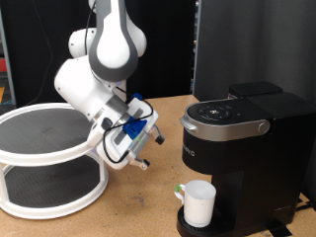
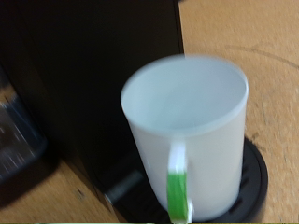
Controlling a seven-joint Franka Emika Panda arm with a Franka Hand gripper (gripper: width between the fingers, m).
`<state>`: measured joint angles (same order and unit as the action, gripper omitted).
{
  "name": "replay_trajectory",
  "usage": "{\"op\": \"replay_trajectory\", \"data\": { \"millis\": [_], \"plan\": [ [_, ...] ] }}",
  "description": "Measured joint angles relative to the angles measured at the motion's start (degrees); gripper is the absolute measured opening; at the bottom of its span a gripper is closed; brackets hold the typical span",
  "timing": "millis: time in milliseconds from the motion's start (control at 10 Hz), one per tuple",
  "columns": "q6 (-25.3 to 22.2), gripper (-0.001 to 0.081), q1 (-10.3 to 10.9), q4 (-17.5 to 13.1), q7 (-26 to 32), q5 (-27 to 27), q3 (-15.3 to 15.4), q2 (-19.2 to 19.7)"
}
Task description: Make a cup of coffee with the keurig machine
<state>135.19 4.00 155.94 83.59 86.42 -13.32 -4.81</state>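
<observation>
The white cup [image 1: 199, 202] stands upright on the drip tray at the foot of the black keurig machine [image 1: 242, 138], under its head. The machine's grey-silver lid is down. My gripper [image 1: 144, 158] hangs in the air on the exterior view's left of the machine, above the table and apart from the cup, with nothing seen between its fingers. In the wrist view the cup [image 2: 187, 121] fills the middle. It looks empty and has a green stripe down its handle. It sits on the round black tray [image 2: 254, 179] against the dark machine body [image 2: 84, 75]. No fingers show in the wrist view.
A white two-tier round rack [image 1: 44, 148] with dark mesh shelves stands at the exterior view's left, close to the arm. Bare wooden table [image 1: 138, 212] lies between the rack and the machine. A dark panel stands behind the machine.
</observation>
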Motion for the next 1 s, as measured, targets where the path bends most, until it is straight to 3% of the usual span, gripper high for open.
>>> {"op": "replay_trajectory", "data": {
  "millis": [400,600,800,1000],
  "plan": [
    [-6.4,0.0808,-2.3,0.9,-10.4,-9.2,-1.9,-8.2],
    [-7.2,0.0808,-2.4,0.8,-12.1,-10.5,-1.8,-8.1],
    [-13.8,0.0808,-2.6,-0.1,-16.5,-11.9,-2.5,-10.2],
    [-17.6,0.0808,-2.6,-0.6,-17.3,-11.9,-2.9,-13.7]
  ]
}}
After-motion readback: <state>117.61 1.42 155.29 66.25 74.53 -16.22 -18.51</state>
